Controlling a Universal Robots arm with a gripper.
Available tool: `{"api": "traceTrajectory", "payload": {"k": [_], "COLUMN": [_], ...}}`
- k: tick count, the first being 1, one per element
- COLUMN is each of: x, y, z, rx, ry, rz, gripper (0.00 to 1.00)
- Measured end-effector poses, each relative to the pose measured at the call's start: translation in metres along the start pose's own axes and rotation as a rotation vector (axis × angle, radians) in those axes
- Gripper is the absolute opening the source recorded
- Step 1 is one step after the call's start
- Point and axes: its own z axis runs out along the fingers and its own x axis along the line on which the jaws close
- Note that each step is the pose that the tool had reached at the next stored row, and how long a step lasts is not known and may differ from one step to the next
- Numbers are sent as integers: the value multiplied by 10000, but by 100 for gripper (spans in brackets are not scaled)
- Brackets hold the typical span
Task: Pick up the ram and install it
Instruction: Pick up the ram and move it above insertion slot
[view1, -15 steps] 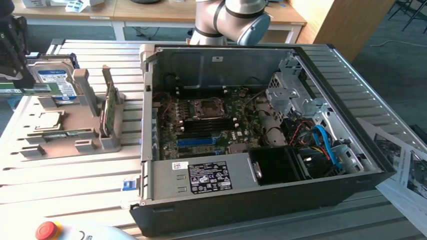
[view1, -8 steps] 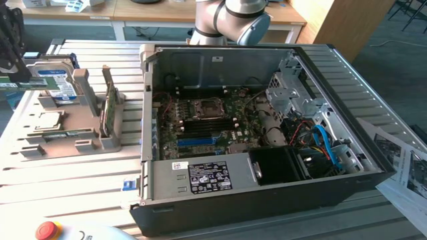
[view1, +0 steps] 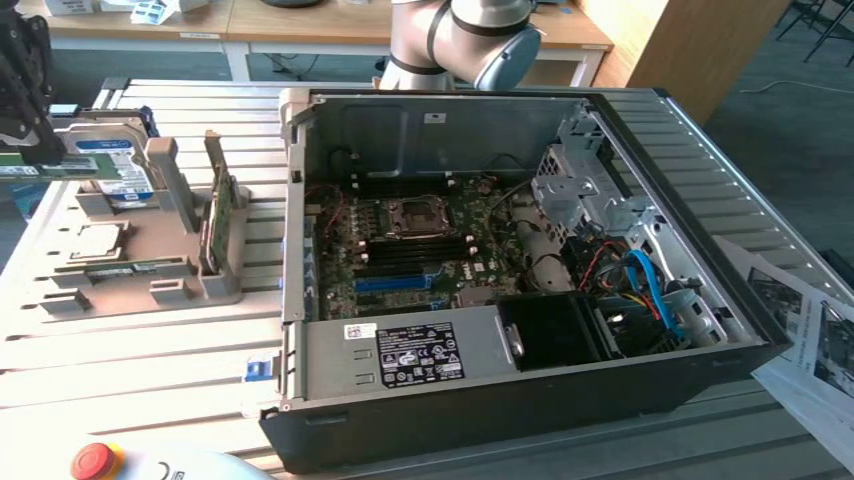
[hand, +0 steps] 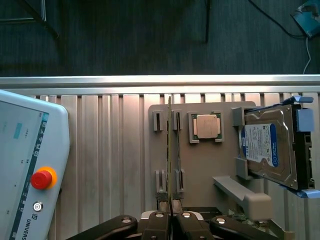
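Nearest the wrist camera: gripper (hand: 170, 207), its two dark fingers (hand: 159, 225) drawn close together with only a narrow gap. The ram (hand: 170, 155) is clamped between them, seen edge-on as a thin line running away from the fingertips. It is held over the grey tray (hand: 200, 170), in line with the small upright brackets (hand: 158, 121) near one side of the tray. Contact with the brackets cannot be told from this view.

Exterior view: the ram is seen as a green strip at the far exterior view's left, under the dark gripper, and it appears raised above the tray.

- Silver processor chip (hand: 206, 126): seated in a square recess just beside the brackets.
- Hard drive (hand: 267, 145): blue-and-white label, propped at a tilt beyond the chip, on the side away from the ram.
- Upright green card (view1: 214, 215): stood on edge at the end of the tray nearest the case.
- Teach pendant (hand: 22, 150) with red stop button (hand: 42, 178): laid on the slatted metal table (hand: 110, 150), apart from the tray.

Open computer case (view1: 400, 410) is set on its side at the exterior view's right of the tray. The motherboard (view1: 427, 235) is exposed. The processor socket (view1: 407, 215) is noted near its middle, with black and blue memory slots (view1: 400, 268) just beside it. The ram is well apart from these slots. A robot arm (view1: 467, 35) joint is seen behind the case. Printed sheets (view1: 807, 340) are laid at the exterior view's right edge.
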Motion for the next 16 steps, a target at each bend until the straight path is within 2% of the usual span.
{"api": "traceTrajectory", "payload": {"k": [7,16], "x": [13,54], "y": [-113,-307], "z": [-6,-17], "rx": [-2,-16], "ry": [0,1], "rz": [0,1], "gripper": [12,12]}}
